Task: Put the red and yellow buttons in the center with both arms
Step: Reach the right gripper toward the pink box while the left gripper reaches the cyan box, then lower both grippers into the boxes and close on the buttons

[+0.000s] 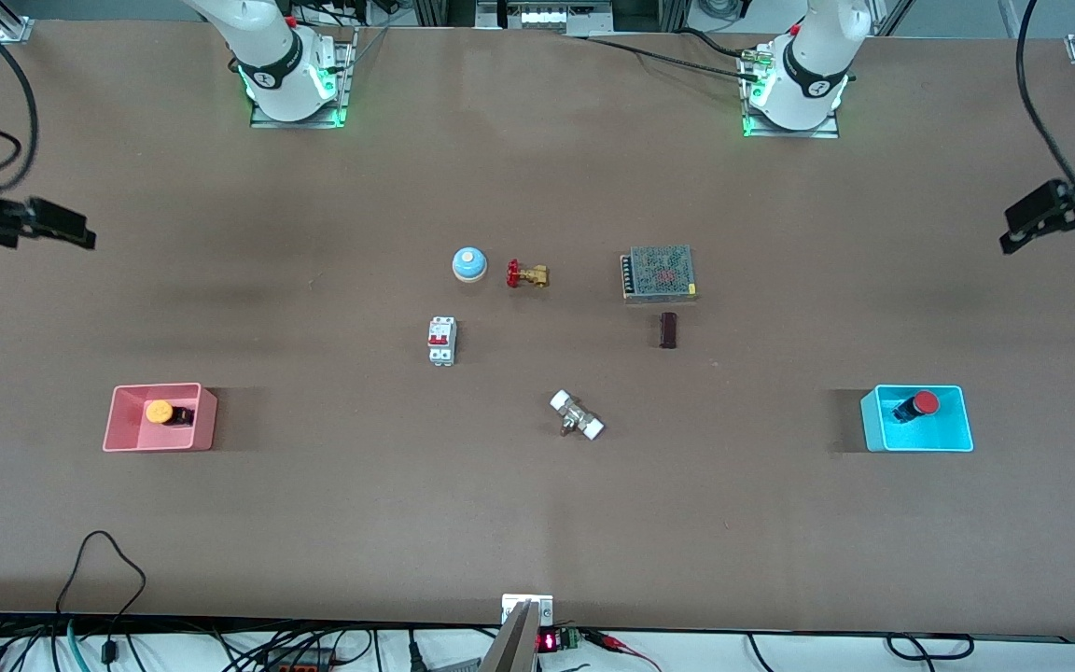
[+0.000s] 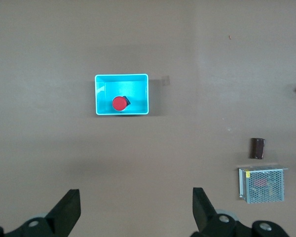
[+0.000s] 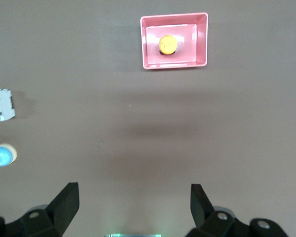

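While both arms hang high with nothing held, we see the two buttons in their trays, nearest the front camera of all that matters here. Our yellow button [image 1: 160, 412] stands upright in the pink tray [image 1: 120, 431] toward the right arm's end of the table; our red button [image 1: 925, 403] lies tilted in the cyan tray [image 1: 961, 433] toward the left arm's end. Between the trays, and well apart from each, a white-capped fitting [image 1: 577, 415] sits on the bare centre [image 1: 537, 485] of the brown table.

Farther from the camera we find a breaker [image 1: 441, 340] and a dark block [image 1: 668, 329], then a meshed power supply [image 1: 658, 273] just beside that block. A blue bell [image 1: 468, 264] and a brass valve [image 1: 527, 274] stand close together, farther again.

Our right gripper [image 3: 134, 197] hovers over bare tabletop at its own end, fingers spread wide apart, with the pink tray in its wrist view. Our left gripper [image 2: 136, 202] hovers over bare tabletop at its end, fingers likewise spread wide, the cyan tray in its wrist view. Both arm bases stand farthest from the camera.
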Tool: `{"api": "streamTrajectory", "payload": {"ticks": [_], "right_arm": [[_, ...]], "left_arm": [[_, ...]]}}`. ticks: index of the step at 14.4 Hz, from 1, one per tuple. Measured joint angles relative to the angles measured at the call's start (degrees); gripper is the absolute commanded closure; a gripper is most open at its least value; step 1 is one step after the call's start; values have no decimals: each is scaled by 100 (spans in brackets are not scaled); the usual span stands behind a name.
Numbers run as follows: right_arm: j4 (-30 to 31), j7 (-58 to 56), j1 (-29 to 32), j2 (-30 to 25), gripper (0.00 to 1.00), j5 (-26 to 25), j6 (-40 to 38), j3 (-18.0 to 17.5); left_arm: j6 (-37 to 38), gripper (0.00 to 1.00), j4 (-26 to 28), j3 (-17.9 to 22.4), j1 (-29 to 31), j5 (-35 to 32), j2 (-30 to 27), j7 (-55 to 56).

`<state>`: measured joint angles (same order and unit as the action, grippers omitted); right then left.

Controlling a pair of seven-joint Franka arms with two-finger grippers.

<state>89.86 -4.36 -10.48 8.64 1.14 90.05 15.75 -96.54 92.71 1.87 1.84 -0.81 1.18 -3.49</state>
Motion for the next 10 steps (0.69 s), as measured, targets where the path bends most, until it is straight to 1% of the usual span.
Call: {"api": "streamTrajectory", "payload": {"ticks": [5,10], "right_arm": [[30,-1,60,1000,0,-12,1167,3],[22,-30,112,1958,0,-43,2206,6]], "left_arm": [[-793,0,58,90,37,0,765,0],[-1806,0,114,127,344,0,1763,-236]]}}
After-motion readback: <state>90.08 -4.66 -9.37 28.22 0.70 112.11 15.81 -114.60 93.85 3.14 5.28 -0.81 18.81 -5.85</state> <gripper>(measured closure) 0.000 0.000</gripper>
